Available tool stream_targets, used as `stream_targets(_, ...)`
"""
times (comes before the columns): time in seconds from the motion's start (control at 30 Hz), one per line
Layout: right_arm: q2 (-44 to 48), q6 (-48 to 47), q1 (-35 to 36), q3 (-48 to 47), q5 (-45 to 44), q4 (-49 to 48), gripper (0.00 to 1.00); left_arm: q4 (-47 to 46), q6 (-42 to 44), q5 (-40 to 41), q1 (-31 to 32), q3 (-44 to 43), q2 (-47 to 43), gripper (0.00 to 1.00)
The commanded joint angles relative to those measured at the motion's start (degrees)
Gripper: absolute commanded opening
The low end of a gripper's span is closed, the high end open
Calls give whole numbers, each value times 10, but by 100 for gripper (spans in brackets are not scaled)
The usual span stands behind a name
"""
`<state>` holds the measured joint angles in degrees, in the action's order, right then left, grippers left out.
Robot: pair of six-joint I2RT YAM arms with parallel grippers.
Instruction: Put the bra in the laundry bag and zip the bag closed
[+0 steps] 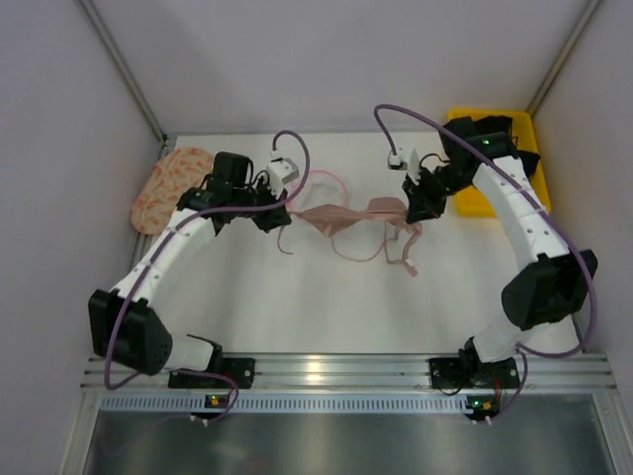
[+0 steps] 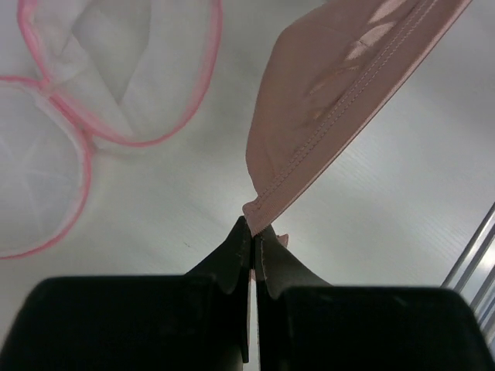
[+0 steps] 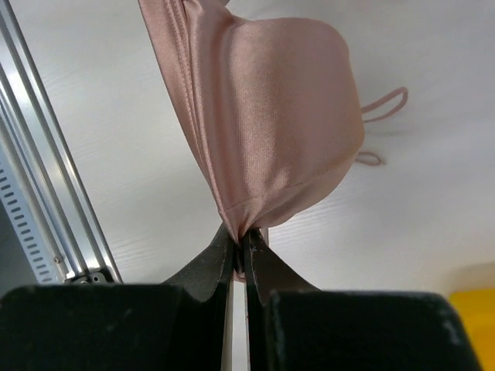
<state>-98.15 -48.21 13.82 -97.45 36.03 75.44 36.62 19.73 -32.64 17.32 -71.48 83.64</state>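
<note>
My left gripper (image 1: 278, 218) is clamped tight on one tip of the bra (image 1: 346, 223), the two black fingers pressed together on a narrow stitched end of the fabric, as my left wrist view shows (image 2: 253, 232). My right gripper (image 1: 411, 210) is pinched just as firmly on the other end, where the cloth gathers into a small fold between the fingers (image 3: 241, 239). The bra hangs stretched between my two hands above the middle of the white table (image 1: 316, 307). Its fabric is a pale pink with a smooth, faintly shiny, fine knit; from the right wrist the cup (image 3: 271, 116) looks rounded and softly padded, and from the left wrist the band (image 2: 325, 100) is flat with a double row of stitching along its edge. Thin pink straps (image 1: 406, 252) trail down in loose loops onto the table below my right hand, and one loop shows beside the cup (image 3: 387, 104). The laundry bag (image 1: 318, 190) lies on the table just behind the bra, near my left hand. It is see-through white mesh with a pink rim, and it lies opened out into two round halves joined at one side (image 2: 131, 69). A peach patterned oval piece of fabric (image 1: 168, 188) rests at the far left of the table, and a yellow plastic bin (image 1: 473, 203) sits at the far right behind my right arm. A ribbed aluminium rail (image 1: 326, 371) runs along the near edge.
</note>
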Motion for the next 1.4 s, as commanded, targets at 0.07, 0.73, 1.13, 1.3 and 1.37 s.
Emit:
stream_targets(0.07,199,-51,8,88,-12,103,0,-13,21,1,64,79,-224,0)
stream_targets(0.73,362,-64,176,334,34,103,0,27,14,14,104,176,-412,0)
stream_targets(1.13,16,-102,122,249,76,106,3,-52,-72,40,43,96,-44,0)
stream_targets(1.3,-110,-89,62,167,86,105,36,-86,-113,52,6,36,82,16)
stream_targets(1.37,-137,-68,42,121,95,105,40,-100,-116,56,2,19,105,23)
